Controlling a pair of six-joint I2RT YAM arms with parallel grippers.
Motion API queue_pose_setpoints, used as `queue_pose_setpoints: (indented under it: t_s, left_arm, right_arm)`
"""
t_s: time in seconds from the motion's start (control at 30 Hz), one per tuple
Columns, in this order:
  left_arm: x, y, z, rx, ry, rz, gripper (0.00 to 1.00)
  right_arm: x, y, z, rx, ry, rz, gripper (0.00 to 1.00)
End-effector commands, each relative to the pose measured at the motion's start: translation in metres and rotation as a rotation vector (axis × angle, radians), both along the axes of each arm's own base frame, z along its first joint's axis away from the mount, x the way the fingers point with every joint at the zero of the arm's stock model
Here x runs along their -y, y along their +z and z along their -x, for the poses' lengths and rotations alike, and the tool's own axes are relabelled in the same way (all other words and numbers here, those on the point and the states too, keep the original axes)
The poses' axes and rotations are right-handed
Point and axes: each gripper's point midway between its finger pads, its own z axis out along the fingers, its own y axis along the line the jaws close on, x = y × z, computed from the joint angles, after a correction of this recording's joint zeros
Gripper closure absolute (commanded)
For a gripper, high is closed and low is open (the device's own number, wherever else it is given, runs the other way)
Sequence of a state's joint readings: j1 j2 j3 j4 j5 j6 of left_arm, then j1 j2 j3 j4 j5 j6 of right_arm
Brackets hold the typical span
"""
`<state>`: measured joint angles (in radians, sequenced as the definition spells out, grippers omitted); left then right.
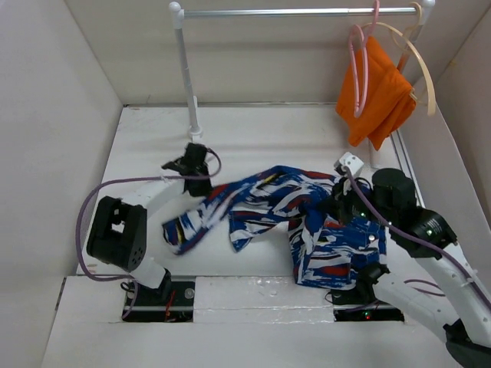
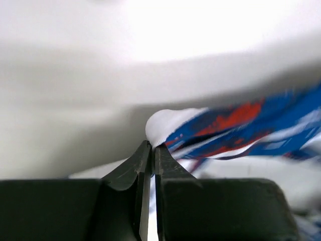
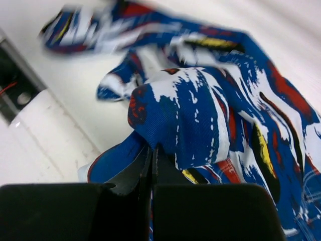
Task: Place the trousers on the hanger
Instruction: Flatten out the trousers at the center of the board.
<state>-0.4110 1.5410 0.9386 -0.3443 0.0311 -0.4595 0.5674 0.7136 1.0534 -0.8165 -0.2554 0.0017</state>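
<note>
**Cloth handling: soft patterned trousers, two-point pinch**

Cloth is the working material here: the trousers (image 1: 268, 207) are thin, limp and light. They lie crumpled on the table (image 1: 253, 130), with the bulk heaped at about 5 o'clock from the table centre. One leg trails toward 8 o'clock.

1. Right gripper (image 3: 152, 149): the jaws are pressed together. In the right wrist view a fold of blue cloth rises directly from the tips, so it appears to be pinching that fold. In the top view this grip sits at about 4 o'clock, over the heaped part.
2. Left gripper (image 2: 152, 146): the jaws show only a hairline gap. A white-and-patterned edge of the trousers bulges at the tips, which suggests a thin pinch on the hem or edge. In the top view this grip sits at about 10 o'clock.
3. Handling judgement: the fabric will sag and drape between the two grips and will not hold any shape. A shallow single-layer pinch may slip, and a gathered fold or the waistband would give the firmer hold. Which end is the waistband cannot be told from the heap.
4. Target: the pink hanger (image 1: 359, 69) hangs at about 1 o'clock on the far rail (image 1: 291, 12). It is well apart from the trousers and sits against an orange cloth (image 1: 380, 92), beside a cream hanger (image 1: 426, 77).
</note>
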Motion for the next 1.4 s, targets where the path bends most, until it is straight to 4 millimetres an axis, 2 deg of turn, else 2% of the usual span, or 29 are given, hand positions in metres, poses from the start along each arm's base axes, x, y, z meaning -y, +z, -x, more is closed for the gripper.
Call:
queue_pose_setpoints:
  t_s: [0.0,0.03,0.07,0.13,0.17,0.2,0.23,0.27,0.3,0.33,0.37,0.4,0.5,0.53,0.57,0.6,0.63,0.67,0.7,0.73,0.77,0.8,0.83,0.87,0.9,1.0,1.07,1.17,1.37]
  left_arm:
    - [-0.079,0.068,-0.073,0.226,0.206,-0.148,1.00]
    - [-0.102,0.077,-0.086,0.235,0.260,-0.171,1.00]
    - [-0.108,0.106,-0.108,0.289,0.291,-0.174,1.00]
    - [-0.117,0.113,-0.132,0.300,0.318,-0.242,0.95]
    - [-0.117,0.143,-0.150,0.355,0.340,-0.239,0.81]
    - [-0.114,0.133,-0.151,0.305,0.323,-0.242,0.69]
    - [-0.109,0.138,-0.156,0.308,0.306,-0.222,0.54]
    - [-0.104,0.142,-0.158,0.311,0.291,-0.194,0.37]
    - [-0.095,0.149,-0.154,0.312,0.270,-0.146,0.33]
    - [-0.092,0.150,-0.149,0.314,0.261,-0.126,0.30]
    - [-0.091,0.135,-0.138,0.292,0.255,-0.118,0.30]
    - [-0.081,0.147,-0.122,0.330,0.232,-0.103,0.30]
    - [-0.079,0.126,-0.075,0.308,0.232,-0.077,0.32]
    - [-0.080,0.112,-0.053,0.297,0.239,-0.055,0.32]
    - [-0.082,0.107,-0.044,0.300,0.240,-0.054,0.32]
    - [-0.082,0.099,-0.027,0.291,0.248,-0.030,0.33]
    - [-0.081,0.099,-0.027,0.288,0.248,-0.020,0.33]
    - [-0.081,0.098,-0.016,0.293,0.245,-0.008,0.33]
    - [-0.074,0.098,-0.010,0.290,0.217,0.019,0.33]
    - [-0.070,0.100,-0.007,0.294,0.200,0.040,0.33]
    - [-0.068,0.101,-0.002,0.293,0.187,0.051,0.33]
    - [-0.068,0.107,0.000,0.308,0.183,0.055,0.33]
    - [-0.069,0.110,0.001,0.313,0.179,0.055,0.33]
    - [-0.070,0.114,0.003,0.321,0.168,0.049,0.33]
    - [-0.070,0.114,0.004,0.318,0.162,0.046,0.33]
    - [-0.062,0.108,0.008,0.304,0.136,0.043,0.32]
    - [-0.058,0.101,0.008,0.278,0.137,0.050,0.31]
    - [-0.044,0.095,0.006,0.257,0.110,0.110,0.31]
    - [-0.039,0.098,-0.005,0.271,0.079,0.113,0.31]
  right_arm:
    - [-0.045,0.010,0.017,0.018,0.264,-0.072,1.00]
    - [-0.055,0.003,0.024,-0.017,0.315,-0.080,1.00]
    - [-0.067,-0.004,0.026,-0.034,0.352,-0.089,1.00]
    - [-0.101,-0.012,0.041,-0.065,0.464,-0.125,1.00]
    - [-0.110,-0.021,0.045,-0.092,0.486,-0.115,1.00]
    - [-0.126,-0.039,0.047,-0.143,0.515,-0.080,1.00]
    - [-0.146,-0.039,0.068,-0.149,0.617,-0.087,1.00]
    - [-0.157,-0.045,0.076,-0.162,0.655,-0.068,1.00]
    - [-0.167,-0.042,0.079,-0.154,0.669,-0.046,0.87]
    - [-0.170,-0.063,0.076,-0.167,0.639,0.048,0.73]
    - [-0.170,-0.064,0.070,-0.156,0.617,0.066,0.57]
    - [-0.167,-0.067,0.061,-0.150,0.580,0.078,0.35]
    - [-0.139,-0.051,0.012,-0.093,0.396,0.007,0.27]
    - [-0.106,-0.055,-0.018,-0.079,0.231,-0.015,0.28]
    - [-0.094,-0.056,-0.034,-0.078,0.168,-0.018,0.28]
    - [-0.056,-0.069,-0.062,-0.092,-0.019,0.000,0.32]
    - [-0.054,-0.068,-0.066,-0.087,-0.048,-0.003,0.43]
    - [-0.019,-0.086,-0.085,-0.114,-0.184,0.003,0.62]
    - [-0.004,-0.095,-0.092,-0.126,-0.240,-0.001,0.92]
    - [0.010,-0.098,-0.105,-0.106,-0.302,-0.016,0.99]
    - [0.024,-0.119,-0.108,-0.145,-0.360,-0.006,1.00]
    - [0.051,-0.124,-0.121,-0.152,-0.456,-0.021,1.00]
    - [0.060,-0.128,-0.127,-0.152,-0.484,-0.036,0.91]
    - [0.074,-0.134,-0.131,-0.168,-0.538,-0.032,0.76]
    - [0.084,-0.143,-0.136,-0.179,-0.573,-0.024,0.51]
    - [0.119,-0.158,-0.155,-0.201,-0.674,0.006,0.28]
    - [0.143,-0.169,-0.162,-0.239,-0.741,0.020,0.24]
    - [0.151,-0.196,-0.171,-0.339,-0.742,0.019,0.22]
    - [0.125,-0.229,-0.182,-0.450,-0.652,-0.009,0.22]
